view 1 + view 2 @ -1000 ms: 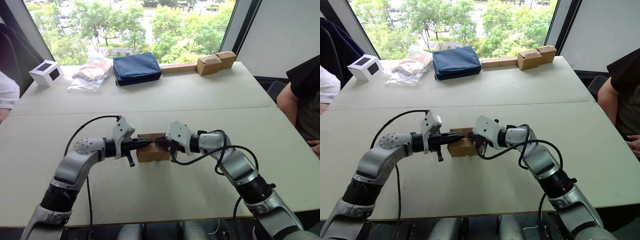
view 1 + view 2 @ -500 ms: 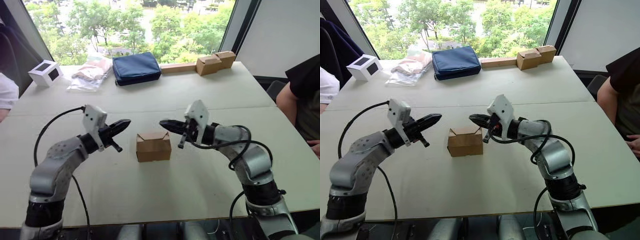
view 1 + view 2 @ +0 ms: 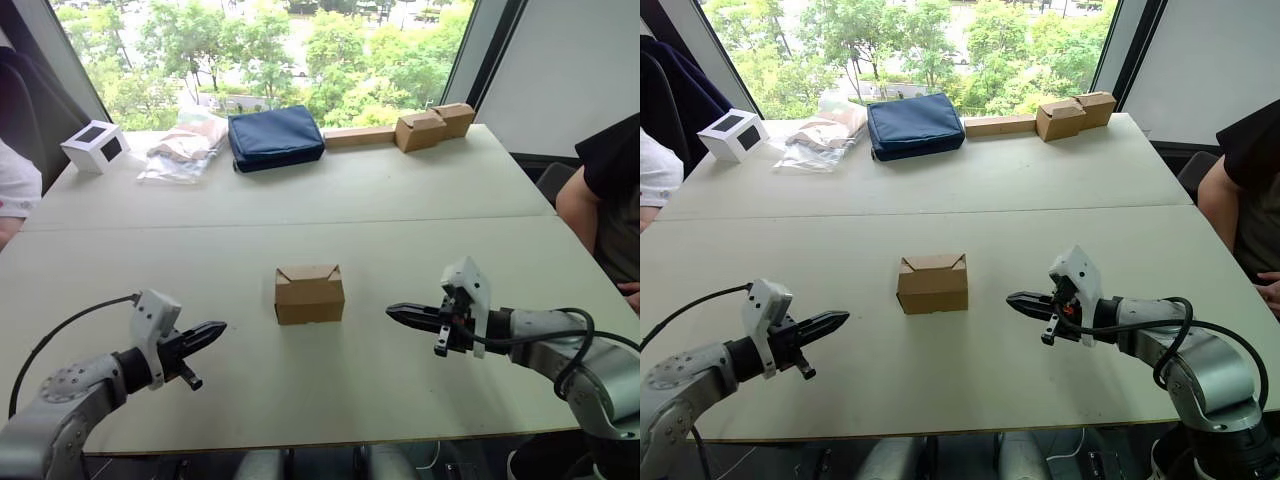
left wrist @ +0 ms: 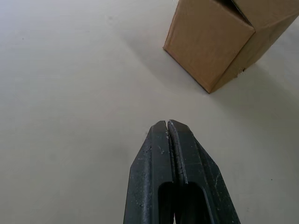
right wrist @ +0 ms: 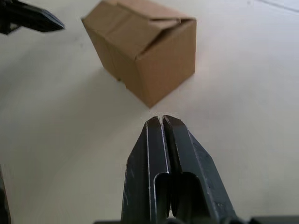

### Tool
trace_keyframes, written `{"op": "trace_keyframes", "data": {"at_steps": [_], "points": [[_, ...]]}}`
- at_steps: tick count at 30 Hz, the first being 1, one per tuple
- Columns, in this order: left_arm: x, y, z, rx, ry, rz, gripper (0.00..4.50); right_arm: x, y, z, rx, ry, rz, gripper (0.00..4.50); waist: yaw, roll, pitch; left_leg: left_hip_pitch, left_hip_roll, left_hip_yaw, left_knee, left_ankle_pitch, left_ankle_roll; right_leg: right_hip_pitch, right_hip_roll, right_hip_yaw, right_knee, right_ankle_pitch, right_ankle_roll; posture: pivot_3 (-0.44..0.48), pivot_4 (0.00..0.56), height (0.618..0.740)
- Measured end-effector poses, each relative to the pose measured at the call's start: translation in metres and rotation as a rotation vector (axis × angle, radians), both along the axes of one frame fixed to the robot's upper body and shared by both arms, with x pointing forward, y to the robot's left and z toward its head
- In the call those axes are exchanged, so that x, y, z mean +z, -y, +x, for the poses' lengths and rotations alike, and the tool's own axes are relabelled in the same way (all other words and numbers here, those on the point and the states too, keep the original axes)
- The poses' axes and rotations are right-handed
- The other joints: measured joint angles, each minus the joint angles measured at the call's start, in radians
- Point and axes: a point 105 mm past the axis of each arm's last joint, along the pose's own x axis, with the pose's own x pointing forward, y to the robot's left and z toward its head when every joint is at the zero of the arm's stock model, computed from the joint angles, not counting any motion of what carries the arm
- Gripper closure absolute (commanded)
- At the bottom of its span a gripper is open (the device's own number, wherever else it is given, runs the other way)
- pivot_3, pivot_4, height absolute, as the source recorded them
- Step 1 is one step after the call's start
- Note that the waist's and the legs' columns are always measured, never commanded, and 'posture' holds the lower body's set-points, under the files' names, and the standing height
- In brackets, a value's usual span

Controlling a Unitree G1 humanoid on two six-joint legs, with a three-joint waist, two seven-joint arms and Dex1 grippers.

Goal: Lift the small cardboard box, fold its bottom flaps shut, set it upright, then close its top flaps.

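Observation:
The small cardboard box (image 3: 309, 294) stands upright in the middle of the white table (image 3: 330, 400), nothing touching it. Its top flaps (image 3: 308, 272) lie folded down and interlocked. My left gripper (image 3: 218, 328) hovers low over the table well to the box's left and nearer me, fingers shut and pointing toward it. My right gripper (image 3: 392, 311) is to the box's right, a short gap away, also shut and empty. The left wrist view shows the shut left gripper (image 4: 167, 123) short of a box corner (image 4: 219, 37); the right wrist view shows the shut right gripper (image 5: 161, 119) facing the box (image 5: 145, 46).
Along the far edge sit a white box with a black panel (image 3: 92, 146), a clear plastic bag (image 3: 185, 145), a navy pouch (image 3: 273, 136) and two tan boxes beside a cardboard strip (image 3: 430, 125). A person (image 3: 610, 180) sits at the right; a sleeve (image 3: 12, 185) shows at the left.
Both grippers have drawn back from the box toward the near table edge and spread apart. The box stays in place with its flaps shut.

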Motion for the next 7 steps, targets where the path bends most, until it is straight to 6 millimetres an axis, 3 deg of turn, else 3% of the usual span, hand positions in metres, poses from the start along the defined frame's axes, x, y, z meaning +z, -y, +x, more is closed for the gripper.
{"op": "trace_keyframes", "data": {"at_steps": [7], "points": [[-0.004, 0.006, -0.009, -0.016, -0.052, -0.073, 4.49, -0.016, 0.007, -0.002, -0.033, -0.035, -0.007, 4.5, 0.0, 0.0, 0.0, 0.0, 0.0, 0.0, 0.0, 0.0, 0.0, 0.0, 0.0, 0.0, 0.0, 0.0, 0.0, 0.0, 0.15, 0.737]]}}
